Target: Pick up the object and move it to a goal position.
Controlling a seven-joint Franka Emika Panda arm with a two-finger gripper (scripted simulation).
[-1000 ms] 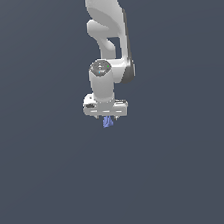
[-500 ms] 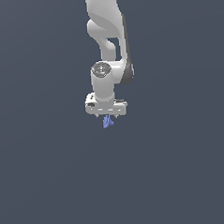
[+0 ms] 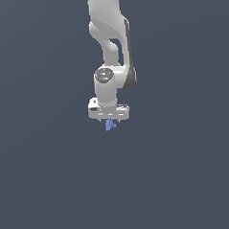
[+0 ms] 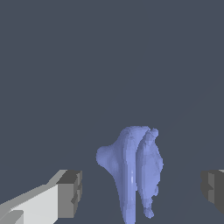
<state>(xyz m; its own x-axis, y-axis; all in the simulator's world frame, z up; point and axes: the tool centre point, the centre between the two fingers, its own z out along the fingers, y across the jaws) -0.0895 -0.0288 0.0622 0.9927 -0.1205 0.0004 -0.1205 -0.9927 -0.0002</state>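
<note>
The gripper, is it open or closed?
Open. In the wrist view its fingers stand wide apart, with gaps either side of the blue object.

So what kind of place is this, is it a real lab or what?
Most likely a bare simulated scene, not a real lab: a flat, featureless grey background, a smooth untextured white arm, and a lumpy periwinkle object between the gripper fingers.

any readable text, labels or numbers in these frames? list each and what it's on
None: no words, labels, brands, numbers or signs show in either view.
The white arm is plain; the dark round spot on its wrist joint has tiny red and green flecks, not legible as text.
The pincer and its grey pads are unmarked.
The periwinkle-blue object is bare.
The background is flat grey.
</note>
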